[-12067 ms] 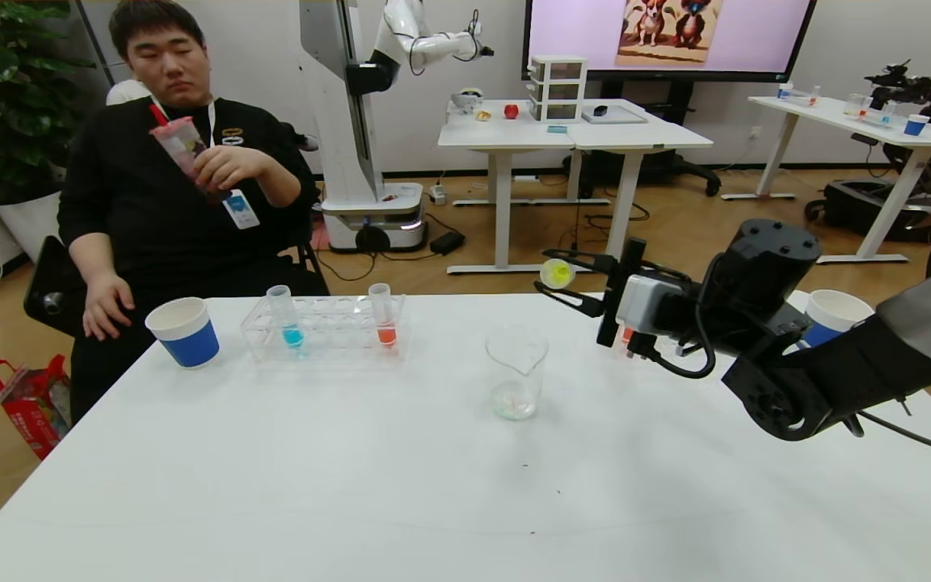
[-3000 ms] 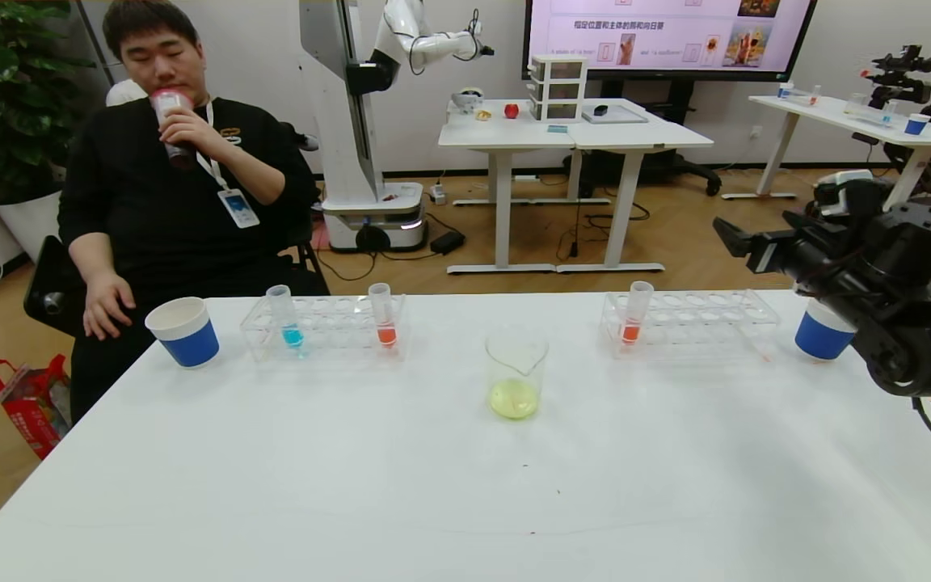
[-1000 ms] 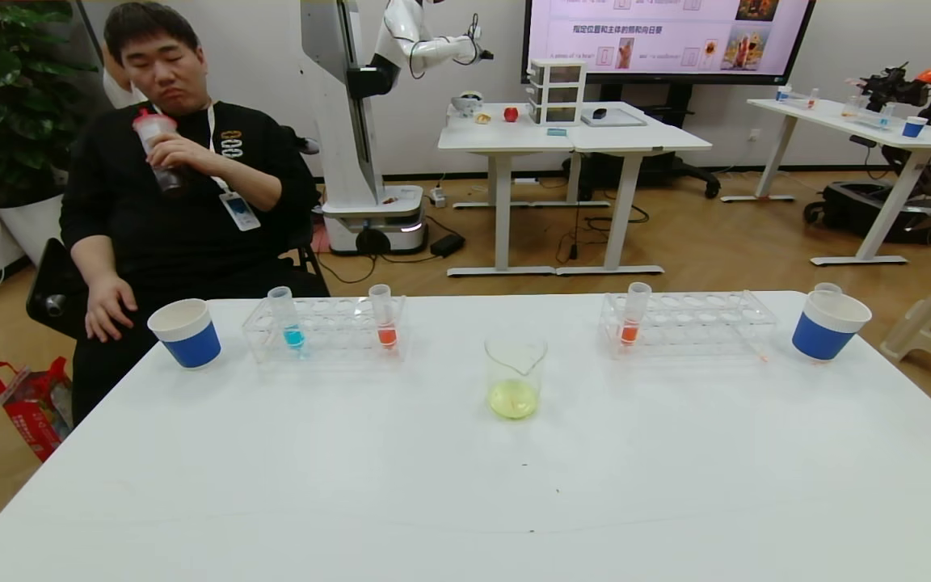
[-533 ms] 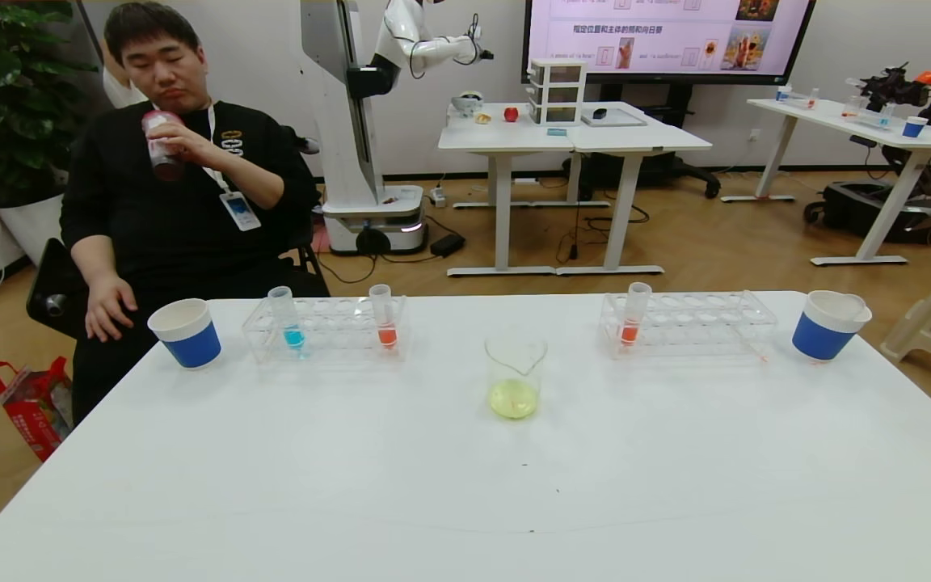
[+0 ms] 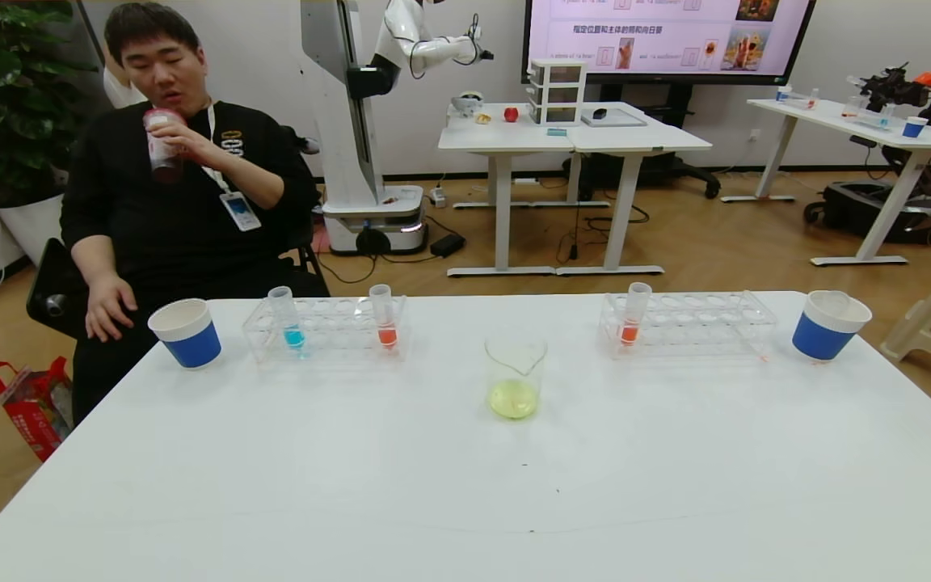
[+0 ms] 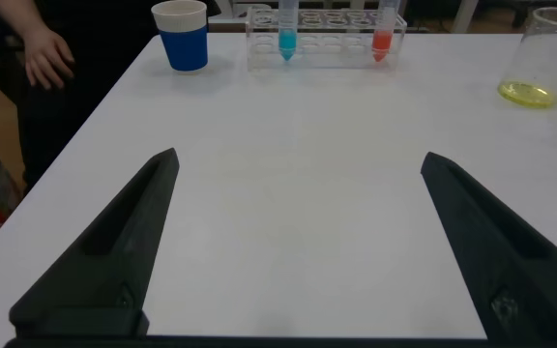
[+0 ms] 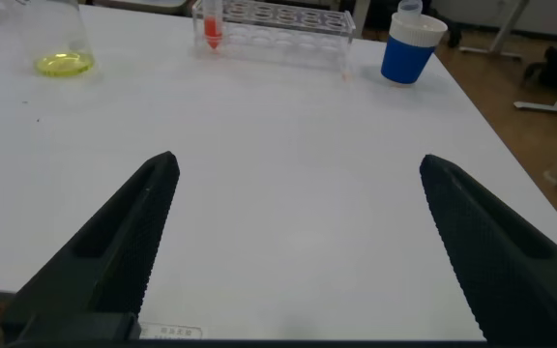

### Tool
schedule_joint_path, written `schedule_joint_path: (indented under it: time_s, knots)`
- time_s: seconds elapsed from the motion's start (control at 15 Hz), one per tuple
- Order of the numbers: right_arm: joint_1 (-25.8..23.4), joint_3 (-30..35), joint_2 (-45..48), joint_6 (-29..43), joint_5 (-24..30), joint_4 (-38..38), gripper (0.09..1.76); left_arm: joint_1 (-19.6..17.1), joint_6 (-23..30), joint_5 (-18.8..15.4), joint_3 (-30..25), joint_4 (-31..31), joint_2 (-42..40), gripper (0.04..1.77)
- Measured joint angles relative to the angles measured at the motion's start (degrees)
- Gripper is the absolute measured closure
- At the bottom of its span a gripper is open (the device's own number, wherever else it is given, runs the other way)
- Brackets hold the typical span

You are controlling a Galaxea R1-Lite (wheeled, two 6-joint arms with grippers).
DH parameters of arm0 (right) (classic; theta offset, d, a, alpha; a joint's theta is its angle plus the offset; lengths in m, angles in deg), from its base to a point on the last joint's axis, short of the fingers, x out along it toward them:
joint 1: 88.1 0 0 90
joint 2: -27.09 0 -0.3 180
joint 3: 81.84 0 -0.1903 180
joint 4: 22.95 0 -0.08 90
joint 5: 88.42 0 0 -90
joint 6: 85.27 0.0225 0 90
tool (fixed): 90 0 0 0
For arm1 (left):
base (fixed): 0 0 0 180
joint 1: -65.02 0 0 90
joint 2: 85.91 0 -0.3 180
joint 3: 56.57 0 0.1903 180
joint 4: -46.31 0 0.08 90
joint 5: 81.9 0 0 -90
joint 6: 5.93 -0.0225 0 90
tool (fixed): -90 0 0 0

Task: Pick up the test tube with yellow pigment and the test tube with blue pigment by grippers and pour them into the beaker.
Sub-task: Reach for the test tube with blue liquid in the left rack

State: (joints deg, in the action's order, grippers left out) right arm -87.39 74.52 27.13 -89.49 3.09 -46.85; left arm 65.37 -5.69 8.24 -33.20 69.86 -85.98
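From the head camera I'm seeing the beaker (image 5: pixel 516 377) standing mid-table with yellow liquid, and the test tube with blue pigment (image 5: pixel 284 317) sitting upright, rim up, in the left rack (image 5: pixel 328 326); no label is reading legibly. Through the left wrist I'm watching the left gripper (image 6: pixel 298 242) hanging spread and empty over bare table. The right gripper (image 7: pixel 293 246) is gaping likewise, the blue paper cup (image 7: pixel 410 48) sitting ahead.

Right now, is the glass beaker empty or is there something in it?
Not empty. The beaker stands upright on the table with a shallow layer of yellow liquid at its bottom; the rest of it is clear.
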Motion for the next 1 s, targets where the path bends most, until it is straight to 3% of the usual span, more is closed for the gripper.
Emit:
schedule_joint_path:
  time_s: [0.27, 0.47, 0.67, 1.0]
  knots:
    - [0.00, 0.13, 0.00, 0.01, 0.02, 0.32, 0.11, 0.00, -0.09, -0.46, 0.85, -0.49, 0.02, 0.06]
    - [-0.02, 0.16, 0.00, 0.00, 0.05, 0.32, 0.11, 0.11, 0.05, -2.30, 7.80, -1.00, 3.73, 0.06]
    - [-0.02, 0.17, 0.00, 0.04, 0.05, 0.34, 0.11, 0.33, 0.28, -2.83, 17.73, -5.58, 16.10, 0.06]
    - [-0.02, 0.17, 0.00, 0.04, 0.02, 0.34, 0.11, 0.16, 0.20, -3.07, 26.10, -24.88, 43.51, 0.06]
